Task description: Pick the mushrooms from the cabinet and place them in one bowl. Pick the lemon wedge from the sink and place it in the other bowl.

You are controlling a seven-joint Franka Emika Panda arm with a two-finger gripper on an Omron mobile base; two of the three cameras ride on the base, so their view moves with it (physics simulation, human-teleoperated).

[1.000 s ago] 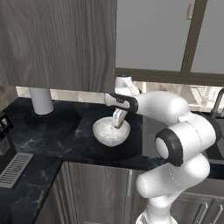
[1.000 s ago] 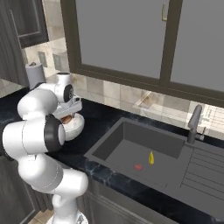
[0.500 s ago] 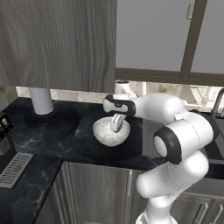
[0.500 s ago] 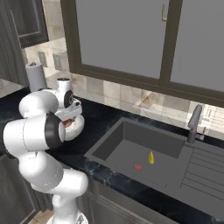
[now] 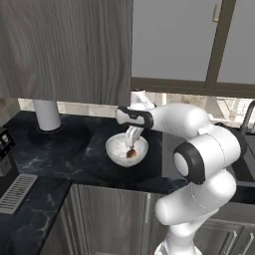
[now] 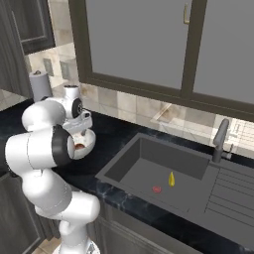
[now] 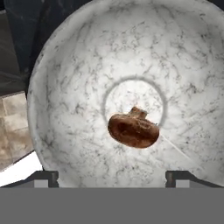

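The jaws stand wide apart, holding nothing, just above the marbled white bowl (image 7: 65,78). 1 brown mushroom (image 7: 133,130) lies loose between and just below them at the bowl's bottom. The lemon wedge (image 6: 171,179) sits well apart in the dark sink (image 6: 131,166).

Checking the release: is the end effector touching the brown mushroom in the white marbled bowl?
Apart. Hand view: the brown mushroom lies on the floor of the white marbled bowl, clear of both dark fingertips.

A white marbled bowl (image 7: 78,87) spreads across the frame. 1 brown mushroom (image 7: 133,129) lies near its centre, on the 6 o'clock edge of the round base ring, pale stem at 12 o'clock. The gripper (image 7: 112,177) has its jaws wide apart at 6 o'clock, clear of the mushroom. Dark bench (image 7: 19,39) shows at 10 o'clock.
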